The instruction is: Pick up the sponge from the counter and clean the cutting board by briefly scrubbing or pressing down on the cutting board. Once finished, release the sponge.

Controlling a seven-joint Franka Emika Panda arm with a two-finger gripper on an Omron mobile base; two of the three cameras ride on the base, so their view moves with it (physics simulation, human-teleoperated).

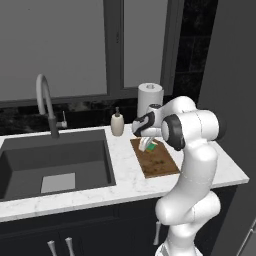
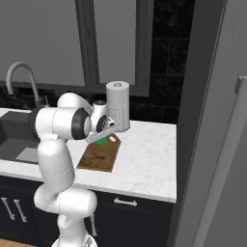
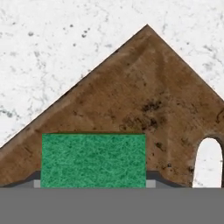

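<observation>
The claw [image 1: 147, 145] pinches the sponge [image 3: 93, 160] low over the cutting board [image 1: 159, 162], near its handle-hole end, on the counter [image 1: 210, 167] beside the sink [image 1: 55, 160]. A soap bottle [image 1: 117, 124] and paper towel roll [image 1: 150, 94] stand close behind; a wide scrubbing stroke could knock them, or drag the unsecured board sideways.

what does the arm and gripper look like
The arm is glossy white, built of rounded, bulbous segments with dark grey to black rings at the joints. The hand is white with a dark band, and the gripper has two slim pale grey fingers. No cables or markings show.
</observation>
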